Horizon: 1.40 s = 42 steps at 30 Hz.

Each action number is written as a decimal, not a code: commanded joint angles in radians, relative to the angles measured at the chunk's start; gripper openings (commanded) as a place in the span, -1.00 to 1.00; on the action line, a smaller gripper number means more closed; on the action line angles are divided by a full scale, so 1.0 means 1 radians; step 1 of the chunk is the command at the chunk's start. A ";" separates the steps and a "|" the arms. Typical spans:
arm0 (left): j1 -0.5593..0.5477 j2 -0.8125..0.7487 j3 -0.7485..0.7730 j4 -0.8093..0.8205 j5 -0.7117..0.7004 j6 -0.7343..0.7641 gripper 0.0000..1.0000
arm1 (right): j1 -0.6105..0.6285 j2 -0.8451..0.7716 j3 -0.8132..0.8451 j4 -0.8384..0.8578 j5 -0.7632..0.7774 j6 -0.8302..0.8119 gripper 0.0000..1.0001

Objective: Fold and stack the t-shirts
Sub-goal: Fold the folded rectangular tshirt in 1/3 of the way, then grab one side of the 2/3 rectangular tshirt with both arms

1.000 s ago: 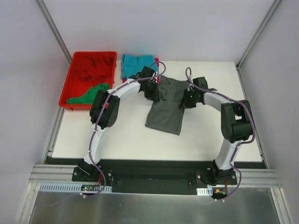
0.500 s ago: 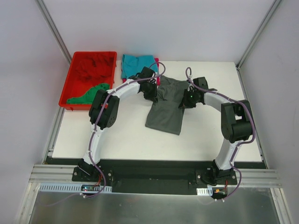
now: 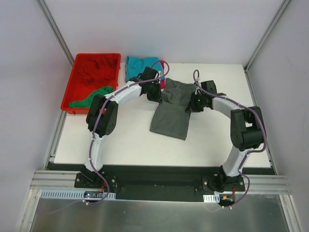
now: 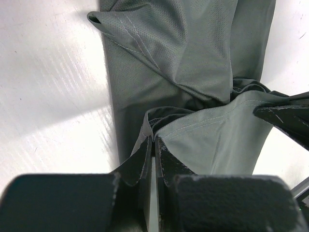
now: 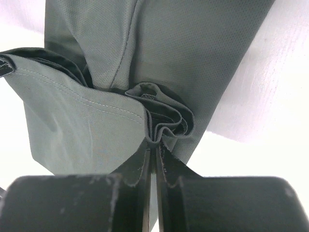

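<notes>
The dark grey t-shirt [image 3: 171, 111] lies folded lengthwise in the middle of the white table, its near end folded over to its middle. My left gripper [image 3: 155, 93] is shut on that end's left corner, and my right gripper [image 3: 192, 104] is shut on its right corner. In the left wrist view the left gripper [image 4: 155, 140] pinches the grey t-shirt's [image 4: 193, 53] hem. In the right wrist view the right gripper [image 5: 153, 145] holds bunched folds of the grey cloth [image 5: 183, 53]. The teal t-shirt [image 3: 140, 65] lies folded at the back over the magenta one [image 3: 162, 72]. The green [image 3: 91, 98] and red [image 3: 96, 67] t-shirts lie in the bin.
A red plastic bin [image 3: 67, 99] stands at the table's back left corner. Grey walls with metal frame posts enclose the table [image 3: 120, 140] on three sides. The arm bases sit on a black rail along the near edge.
My left gripper has closed on the grey t-shirt's left corner and risen slightly. The right gripper has kept its hold, hardly moving.
</notes>
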 commanded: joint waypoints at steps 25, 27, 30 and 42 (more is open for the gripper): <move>0.048 -0.030 -0.005 -0.002 0.012 0.017 0.15 | -0.032 -0.047 0.096 -0.093 0.030 -0.066 0.39; 0.048 -0.105 -0.046 -0.001 0.011 0.019 0.25 | -0.032 -0.127 0.083 -0.104 0.039 -0.083 0.66; 0.042 -0.233 -0.138 -0.001 0.001 0.014 0.34 | -0.025 -0.274 0.041 -0.116 0.037 -0.124 0.92; 0.006 -0.682 -0.784 0.189 0.046 -0.139 0.98 | 0.236 -0.828 -0.480 0.025 -0.024 -0.268 0.93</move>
